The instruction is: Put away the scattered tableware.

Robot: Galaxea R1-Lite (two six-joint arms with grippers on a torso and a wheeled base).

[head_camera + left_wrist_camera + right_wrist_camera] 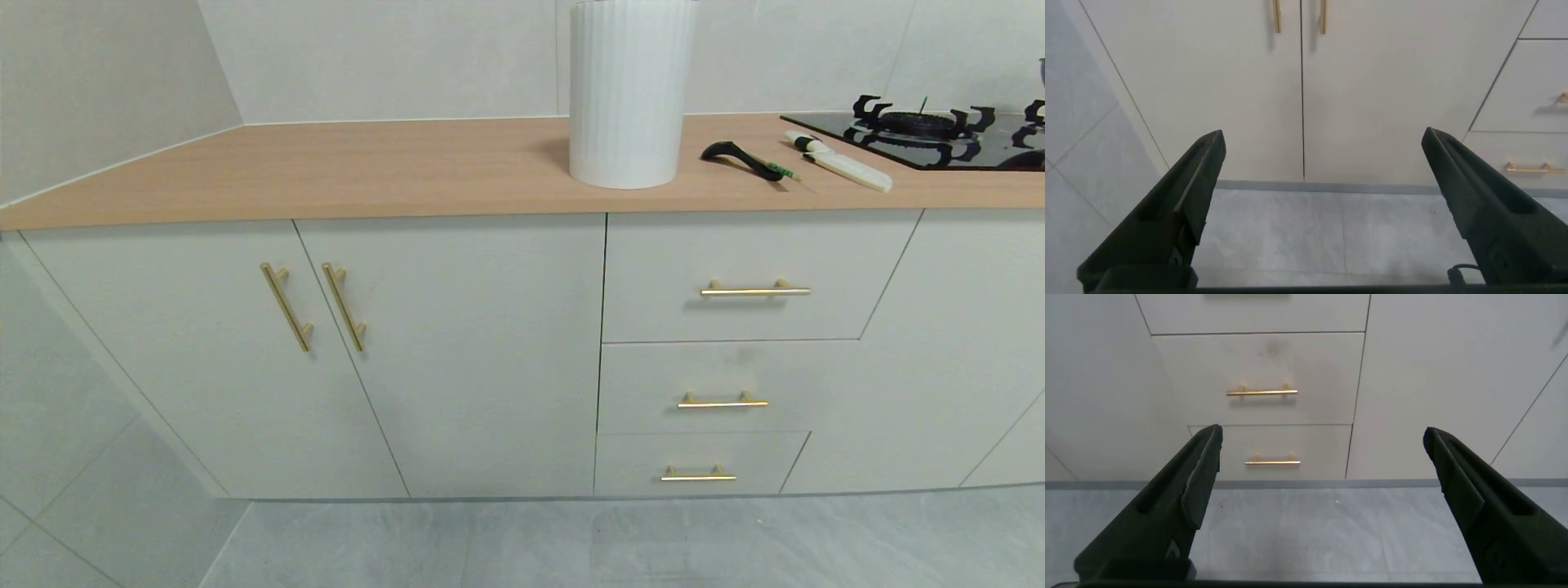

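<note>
**Grippers.** The left gripper (1323, 139) is found with its jaws spread wide and nothing between them. It is held low, facing the paired cabinet doors (1302, 90). The right gripper (1323, 433) is likewise spread and empty, and faces the lower drawers (1261, 376).

**Task items.** A black-handled utensil (744, 160) and a white knife (841, 162) are seen lying loose on the worktop (367, 167). They lie just beside each other, between a white ribbed canister (627, 98) and the hob (922, 131).

**Step in hand.** The task is judged to be at its outset, as nothing is grasped and every door and drawer is shut.

**Next move.** The right arm would need to be raised to worktop level and lowered over the utensil's handle. Alternatively, the top drawer (755, 289) could be opened first, if it is meant as storage. The flat-lying items call for a close, level pinch.
</note>
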